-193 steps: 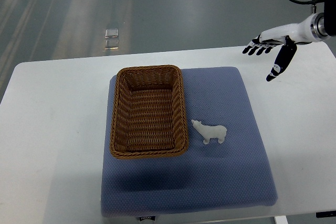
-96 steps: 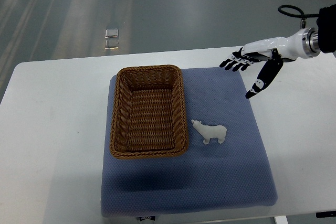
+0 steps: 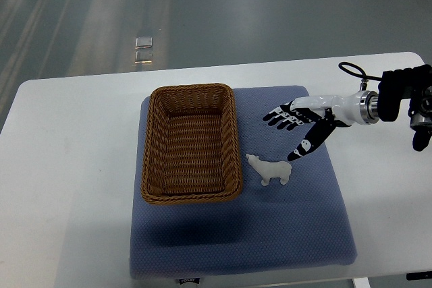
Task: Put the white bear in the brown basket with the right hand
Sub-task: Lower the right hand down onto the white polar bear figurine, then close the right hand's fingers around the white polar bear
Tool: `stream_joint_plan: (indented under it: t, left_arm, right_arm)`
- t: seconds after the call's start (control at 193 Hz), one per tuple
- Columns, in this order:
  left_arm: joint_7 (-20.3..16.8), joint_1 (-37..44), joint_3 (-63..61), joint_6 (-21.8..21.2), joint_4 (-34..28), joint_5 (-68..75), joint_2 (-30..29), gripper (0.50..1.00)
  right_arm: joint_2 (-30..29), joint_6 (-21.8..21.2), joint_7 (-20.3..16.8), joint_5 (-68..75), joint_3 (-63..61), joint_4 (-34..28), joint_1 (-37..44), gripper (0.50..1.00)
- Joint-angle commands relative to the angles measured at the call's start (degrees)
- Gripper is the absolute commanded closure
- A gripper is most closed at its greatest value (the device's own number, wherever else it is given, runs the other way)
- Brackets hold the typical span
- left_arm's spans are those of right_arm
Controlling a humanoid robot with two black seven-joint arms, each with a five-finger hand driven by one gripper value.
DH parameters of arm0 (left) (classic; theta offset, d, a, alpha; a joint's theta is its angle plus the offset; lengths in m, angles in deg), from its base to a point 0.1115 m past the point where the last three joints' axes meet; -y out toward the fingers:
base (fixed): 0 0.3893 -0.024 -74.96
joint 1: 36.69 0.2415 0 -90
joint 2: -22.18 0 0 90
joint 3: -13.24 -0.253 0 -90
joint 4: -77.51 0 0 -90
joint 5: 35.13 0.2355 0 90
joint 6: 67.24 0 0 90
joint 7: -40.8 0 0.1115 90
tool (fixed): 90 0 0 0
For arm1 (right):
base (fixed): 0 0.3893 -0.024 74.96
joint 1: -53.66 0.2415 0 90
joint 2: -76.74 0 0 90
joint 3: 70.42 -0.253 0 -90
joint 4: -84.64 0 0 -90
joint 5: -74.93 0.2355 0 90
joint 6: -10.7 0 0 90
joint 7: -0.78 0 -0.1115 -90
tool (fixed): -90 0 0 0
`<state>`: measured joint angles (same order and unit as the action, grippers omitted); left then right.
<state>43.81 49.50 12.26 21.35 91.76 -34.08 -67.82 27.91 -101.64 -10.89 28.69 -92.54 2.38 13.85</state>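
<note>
I see the white counter [image 3: 74,166], blue mat [image 3: 297,227], empty brown basket [image 3: 191,141]. My right robot hand [image 3: 297,121] hovers fingers spread, holding nothing, just above-right of the white bear [image 3: 270,169] beside the basket.

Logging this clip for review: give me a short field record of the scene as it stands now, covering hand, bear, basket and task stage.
right hand: open, fingers spread, above the blue mat, just up and right of the bear
left hand: not in view
white bear: lying on its side on the mat, right of the basket, not held
brown basket: on the mat, empty
task stage: bear not yet grasped
</note>
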Motion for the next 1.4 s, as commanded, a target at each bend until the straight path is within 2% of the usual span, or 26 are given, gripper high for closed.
stream_joint_plan:
  t: [0.0, 0.42, 0.727, 1.048, 1.396]
  left_arm:
    - [-0.03, -0.06, 0.01, 0.0, -0.01, 0.01, 0.0, 0.5]
    - [0.06, -0.06, 0.01, 0.0, -0.1, 0.01, 0.0, 0.5]
    - [-0.03, -0.06, 0.01, 0.0, -0.1, 0.01, 0.0, 0.5]
    - [-0.03, -0.06, 0.01, -0.08, -0.1, 0.01, 0.0, 0.5]
    - [-0.03, -0.06, 0.01, -0.08, -0.1, 0.01, 0.0, 0.5]
  right_arm:
    - [-1.0, 1.06, 0.07, -0.25, -1.43, -0.09, -2.99, 0.585]
    - [-4.52, 6.25, 0.77, -4.12, -1.87, 0.09, -7.38, 0.587]
    - [-5.22, 8.27, 1.83, -5.7, -1.87, 0.0, -8.97, 0.599]
    - [-6.01, 9.76, 2.53, -7.28, -1.87, 0.0, -11.08, 0.664]
    - [-7.15, 11.61, 2.71, -9.04, -1.78, 0.44, -12.31, 0.705]
